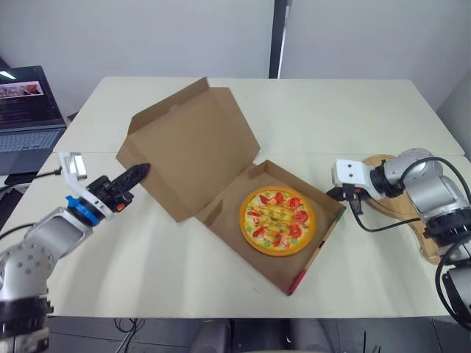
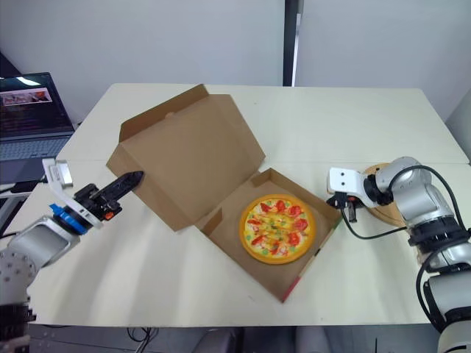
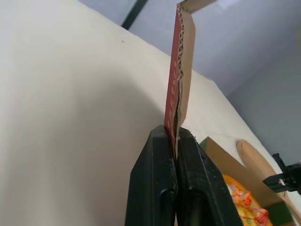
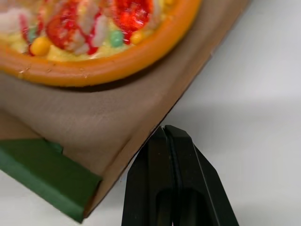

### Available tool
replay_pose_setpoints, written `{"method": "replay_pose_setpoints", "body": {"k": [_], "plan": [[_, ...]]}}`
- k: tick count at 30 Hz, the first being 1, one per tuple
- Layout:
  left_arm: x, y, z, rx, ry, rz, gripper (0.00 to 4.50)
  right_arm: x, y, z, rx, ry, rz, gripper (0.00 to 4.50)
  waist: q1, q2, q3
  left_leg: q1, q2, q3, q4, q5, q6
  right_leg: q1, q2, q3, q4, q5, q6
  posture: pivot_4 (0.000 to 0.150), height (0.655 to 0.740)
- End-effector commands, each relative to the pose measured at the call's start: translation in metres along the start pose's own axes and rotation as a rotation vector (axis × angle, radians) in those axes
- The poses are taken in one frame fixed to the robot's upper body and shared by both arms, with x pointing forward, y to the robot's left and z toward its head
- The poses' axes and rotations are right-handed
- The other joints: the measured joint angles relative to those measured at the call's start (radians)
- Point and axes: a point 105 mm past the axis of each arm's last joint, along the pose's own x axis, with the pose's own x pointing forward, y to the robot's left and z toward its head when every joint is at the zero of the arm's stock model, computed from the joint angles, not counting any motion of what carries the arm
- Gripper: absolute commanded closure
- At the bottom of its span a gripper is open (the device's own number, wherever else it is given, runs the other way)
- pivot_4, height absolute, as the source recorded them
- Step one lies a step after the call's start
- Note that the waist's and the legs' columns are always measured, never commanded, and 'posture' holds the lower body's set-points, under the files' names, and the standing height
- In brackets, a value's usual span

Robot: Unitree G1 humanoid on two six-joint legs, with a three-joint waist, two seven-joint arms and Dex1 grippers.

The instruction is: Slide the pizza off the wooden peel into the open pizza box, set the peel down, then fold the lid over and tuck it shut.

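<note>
Pizza [image 1: 277,220] in box [image 1: 321,246], peel [image 1: 386,208] down at right. Lid-fold step: left gripper [image 1: 140,173] pinches lid [image 1: 199,147] edge; right gripper [image 4: 168,132] closed, empty. Next: swing lid over.

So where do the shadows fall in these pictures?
Left eye view: the raised lid softly shades the table beneath it. Left wrist view: broad shadow beside the lid, clamped by the left gripper. Right wrist view: faint shadow along the pizza box edge.
</note>
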Motion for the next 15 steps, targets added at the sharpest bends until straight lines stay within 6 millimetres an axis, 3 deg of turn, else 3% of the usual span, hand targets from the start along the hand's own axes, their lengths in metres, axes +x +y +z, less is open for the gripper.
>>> {"method": "replay_pose_setpoints", "body": {"k": [1, 11, 15], "plan": [[0.018, -0.003, -0.002, 0.050, 0.064, -0.071, 4.50, -0.009, 0.016, 0.024, -0.030, -0.076, 0.021, 4.49, 0.000, 0.000, 0.000, 0.000, 0.000, 0.000, 0.000, 0.000, 0.000, 0.000, 0.000, 0.000, 0.000, 0.000, 0.000, 0.150, 0.7350], [0.066, -0.015, 0.001, 0.155, 0.122, -0.215, 4.50, -0.004, 0.074, 0.045, 0.065, -0.166, 0.088, 4.49, 0.003, 0.000, 0.000, 0.000, 0.000, 0.000, 0.000, 0.000, -0.001, 0.000, -0.001, 0.000, 0.000, 0.000, 0.000, 0.150, 0.7350], [0.078, -0.021, 0.001, 0.219, 0.135, -0.253, 4.50, 0.001, 0.085, 0.054, 0.131, -0.209, 0.074, 4.49, 0.002, 0.000, 0.000, -0.001, 0.000, -0.001, 0.001, 0.000, -0.001, 0.000, -0.001, 0.000, 0.000, 0.000, 0.001, 0.150, 0.7350]]}}
